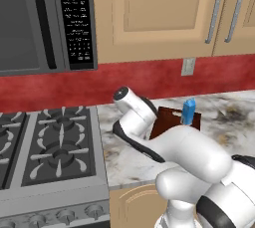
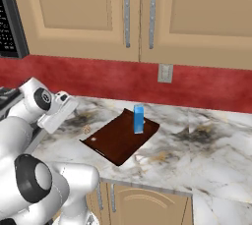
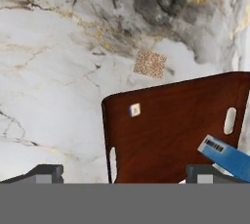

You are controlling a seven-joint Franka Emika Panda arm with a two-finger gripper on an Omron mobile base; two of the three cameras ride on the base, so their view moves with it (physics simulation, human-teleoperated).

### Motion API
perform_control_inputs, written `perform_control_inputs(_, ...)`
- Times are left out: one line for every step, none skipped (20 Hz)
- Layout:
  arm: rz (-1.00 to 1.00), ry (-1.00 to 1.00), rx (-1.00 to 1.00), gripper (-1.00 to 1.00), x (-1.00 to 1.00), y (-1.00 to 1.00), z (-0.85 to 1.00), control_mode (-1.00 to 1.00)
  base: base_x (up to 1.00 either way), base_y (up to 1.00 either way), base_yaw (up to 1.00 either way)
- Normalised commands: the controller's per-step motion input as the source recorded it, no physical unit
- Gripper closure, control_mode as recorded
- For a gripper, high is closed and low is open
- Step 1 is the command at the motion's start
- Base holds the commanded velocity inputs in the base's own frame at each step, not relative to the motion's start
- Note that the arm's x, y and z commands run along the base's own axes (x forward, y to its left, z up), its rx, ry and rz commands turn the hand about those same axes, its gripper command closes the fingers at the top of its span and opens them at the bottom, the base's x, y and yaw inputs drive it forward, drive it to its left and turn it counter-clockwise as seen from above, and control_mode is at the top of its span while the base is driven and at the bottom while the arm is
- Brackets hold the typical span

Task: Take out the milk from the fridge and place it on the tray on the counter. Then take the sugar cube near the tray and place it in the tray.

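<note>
A microwave (image 1: 47,20) hangs over a gas stove (image 1: 50,147) at the far left of the left base view, beside tan wall cabinets (image 1: 164,10) and above a red backsplash (image 1: 64,85). To their right, the white robot arm (image 1: 164,145) bends low over the marbled counter (image 1: 229,122). Its gripper (image 3: 122,173) hangs above the stone with jaws spread wide, holding nothing; the two dark fingertips (image 3: 45,173) in the hand view stand well apart, one over bare counter, the other at the tray's edge.

The tray (image 2: 120,138), a dark reddish-brown board, lies flat on the counter below a wall outlet (image 2: 165,73). The milk (image 2: 139,119), a small blue carton, stands upright on the tray near its far corner; in the hand view its barcoded side (image 3: 225,157) shows at the lower right, beside a slot in the board.

The sugar cube (image 3: 150,64), a speckled tan square, sits on the counter just beyond the tray's long edge, apart from it and untouched. From the right base view it appears as a faint tan speck (image 2: 86,129) between the arm's wrist and the tray. A small pale mark (image 3: 135,110) shows on the board near its corner.
</note>
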Motion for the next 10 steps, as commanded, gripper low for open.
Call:
perform_control_inputs(0.04,0.0,0.0,-1.0,0.03,-0.25,-0.09,-1.0,0.0,0.0,0.0)
perform_control_inputs(0.03,0.0,0.0,-1.0,0.15,-0.26,-0.04,-1.0,0.0,0.0,0.0)
perform_control_inputs(0.03,0.0,0.0,-1.0,0.21,-0.32,-0.05,-1.0,0.0,0.0,0.0)
perform_control_inputs(0.0,0.0,0.01,-1.0,0.21,-0.28,0.0,-1.0,0.0,0.0,0.0)
perform_control_inputs(0.0,-0.06,0.0,-1.0,0.0,0.16,-0.04,-1.0,0.0,0.0,0.0)
perform_control_inputs(0.0,0.0,0.0,-1.0,0.04,0.0,0.0,-1.0,0.0,0.0,0.0)
perform_control_inputs(0.0,0.06,0.01,-1.0,0.14,0.0,0.0,-1.0,0.0,0.0,0.0)
perform_control_inputs(0.0,0.03,0.07,-1.0,0.04,0.0,0.0,-1.0,0.0,0.0,0.0)
perform_control_inputs(-0.04,0.05,0.11,-1.0,0.15,0.0,0.0,-1.0,0.0,0.0,0.0)
perform_control_inputs(-0.06,0.03,0.15,-1.0,0.04,0.0,-0.04,-1.0,0.0,0.0,0.0)
